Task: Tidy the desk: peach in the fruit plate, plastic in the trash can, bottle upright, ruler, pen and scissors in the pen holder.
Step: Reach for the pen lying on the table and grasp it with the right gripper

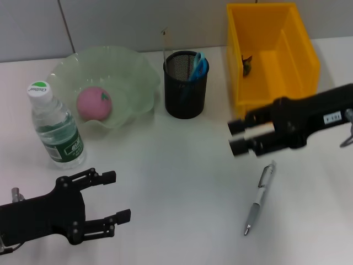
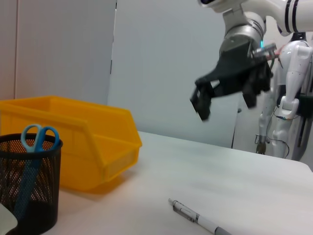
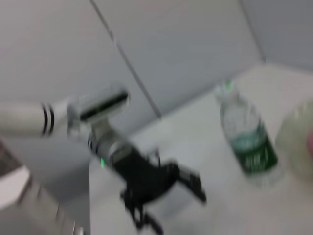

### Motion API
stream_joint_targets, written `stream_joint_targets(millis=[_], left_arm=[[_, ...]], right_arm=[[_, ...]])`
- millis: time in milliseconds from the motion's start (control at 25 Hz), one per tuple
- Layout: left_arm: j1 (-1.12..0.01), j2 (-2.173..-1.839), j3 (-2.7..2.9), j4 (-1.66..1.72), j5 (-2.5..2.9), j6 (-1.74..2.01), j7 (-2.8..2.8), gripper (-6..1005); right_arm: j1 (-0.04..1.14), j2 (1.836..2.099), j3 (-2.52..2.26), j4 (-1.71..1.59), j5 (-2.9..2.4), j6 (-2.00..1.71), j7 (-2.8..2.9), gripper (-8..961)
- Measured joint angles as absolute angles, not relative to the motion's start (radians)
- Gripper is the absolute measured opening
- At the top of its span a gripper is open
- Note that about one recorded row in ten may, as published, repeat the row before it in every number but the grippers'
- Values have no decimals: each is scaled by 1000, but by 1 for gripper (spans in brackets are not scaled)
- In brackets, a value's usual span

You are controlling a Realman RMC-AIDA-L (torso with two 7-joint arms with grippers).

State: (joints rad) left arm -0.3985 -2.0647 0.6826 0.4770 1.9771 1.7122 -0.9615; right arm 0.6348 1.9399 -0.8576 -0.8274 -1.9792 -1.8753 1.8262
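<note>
Left gripper [image 1: 113,204] hovers at the desk's [image 1: 176,182] near-left corner, jaws spread, empty. The bottle [image 1: 55,130] stands upright at the left edge, the peach [image 1: 94,103] in the plate [image 1: 132,77]. Scissors [image 1: 197,65] sit in the holder [image 1: 186,88] mid-back. Right gripper [image 1: 238,137] hovers above the pen [image 1: 259,200], near the bin [image 1: 270,55]; its jaws are partly open.
</note>
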Motion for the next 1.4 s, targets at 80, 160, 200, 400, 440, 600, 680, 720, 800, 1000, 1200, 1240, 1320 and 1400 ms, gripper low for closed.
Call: stream_joint_targets(millis=[80, 160, 200, 400, 440, 600, 680, 720, 800, 1000, 1200, 1240, 1320, 1400], left_arm=[[-398, -2065, 683, 477, 1977, 1712, -964, 835], [-398, -2065, 683, 477, 1977, 1712, -969, 835], [-397, -2065, 682, 477, 1978, 1712, -973, 834], [-397, -2065, 685, 477, 1979, 1712, -985, 834], [-397, -2065, 685, 477, 1979, 1712, -985, 834], [-399, -2065, 683, 477, 1979, 1712, -987, 834], [-400, -2065, 683, 477, 1979, 1711, -987, 834], [-401, -2066, 685, 477, 1978, 1706, -987, 834], [-402, -2066, 688, 477, 1978, 1700, -987, 834], [-402, -2066, 686, 481, 1978, 1687, -987, 834], [-398, -2066, 684, 484, 1979, 1681, -987, 834], [-398, -2066, 684, 484, 1979, 1681, -987, 834], [-400, -2066, 683, 484, 1979, 1677, -988, 834], [-400, -2066, 683, 484, 1979, 1666, -988, 834]], right_arm=[[643, 1938, -857, -830, -2012, -1885, 1828, 612], [658, 1936, -857, -839, -2063, -1897, 1831, 612], [675, 1933, -857, -850, -2119, -1906, 1835, 611], [745, 1933, -870, -862, -2269, -1918, 1851, 611], [745, 1933, -870, -862, -2269, -1918, 1851, 610], [796, 1960, -911, -891, -2373, -1917, 1845, 610], [804, 1964, -932, -895, -2379, -1914, 1844, 609], [810, 1967, -953, -895, -2382, -1912, 1843, 609], [833, 1977, -1020, -899, -2402, -1907, 1841, 609], [858, 1993, -1084, -931, -2454, -1900, 1824, 608], [891, 2022, -1159, -957, -2537, -1876, 1764, 608], [891, 2022, -1159, -957, -2537, -1876, 1764, 608], [903, 2036, -1178, -958, -2576, -1867, 1744, 607], [917, 2064, -1210, -958, -2640, -1844, 1707, 607]])
